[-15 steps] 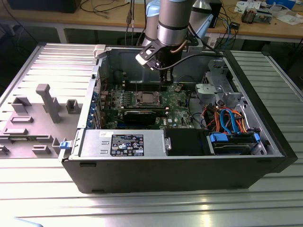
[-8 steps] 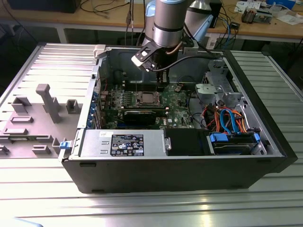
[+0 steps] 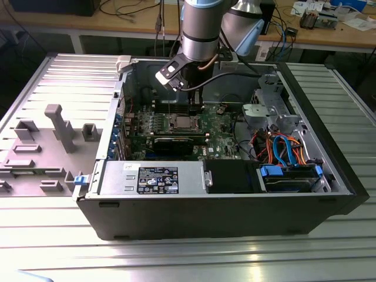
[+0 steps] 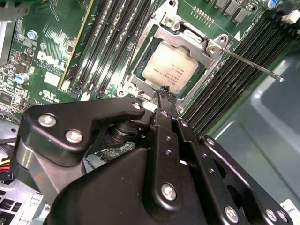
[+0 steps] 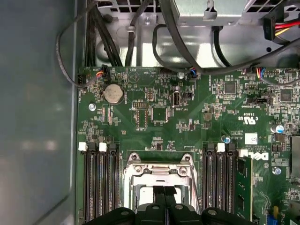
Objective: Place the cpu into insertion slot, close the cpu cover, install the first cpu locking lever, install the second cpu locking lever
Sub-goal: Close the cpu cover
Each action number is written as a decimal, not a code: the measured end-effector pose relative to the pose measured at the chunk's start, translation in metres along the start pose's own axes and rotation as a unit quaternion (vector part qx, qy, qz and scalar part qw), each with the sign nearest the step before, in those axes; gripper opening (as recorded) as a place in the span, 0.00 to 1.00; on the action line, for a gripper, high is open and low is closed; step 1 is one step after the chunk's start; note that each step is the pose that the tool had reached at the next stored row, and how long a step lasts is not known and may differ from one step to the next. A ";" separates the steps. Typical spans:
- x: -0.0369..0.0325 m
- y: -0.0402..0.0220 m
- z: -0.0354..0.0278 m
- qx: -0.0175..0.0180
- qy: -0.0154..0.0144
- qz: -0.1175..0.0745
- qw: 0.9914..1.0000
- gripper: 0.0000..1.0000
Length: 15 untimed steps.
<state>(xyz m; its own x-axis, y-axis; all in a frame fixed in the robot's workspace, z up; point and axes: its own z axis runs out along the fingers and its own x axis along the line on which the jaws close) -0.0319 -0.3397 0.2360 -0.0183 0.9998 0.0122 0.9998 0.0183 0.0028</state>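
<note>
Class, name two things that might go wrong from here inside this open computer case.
1. The black gripper is tip-down at the edge of the thin silver metal frame cover over the silver-grey square cpu; a slip could scrape the green circuit board.
2. The thin metal lever rod juts out over the black memory slots; it might snag or spring.

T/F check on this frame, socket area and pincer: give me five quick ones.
1. The cpu sits in the insertion slot. True.
2. The cpu cover stands raised. False: it lies flat, framing the cpu.
3. The pincer holds the cpu. False: its tips are together, empty, at the slot's edge.
4. A locking lever juts out from the slot's corner. True.
5. The computer case is closed up. False: its side is open.
</note>
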 end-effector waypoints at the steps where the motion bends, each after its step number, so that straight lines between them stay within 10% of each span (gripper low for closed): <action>1: 0.0000 0.0000 0.0001 0.000 0.000 0.000 1.000 0.11; 15: 0.0000 -0.0040 0.0008 0.000 0.000 0.000 1.000 0.11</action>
<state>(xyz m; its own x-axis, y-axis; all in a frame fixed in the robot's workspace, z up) -0.0360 -0.3397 0.2352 -0.0186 0.9997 0.0127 0.9998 0.0186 0.0029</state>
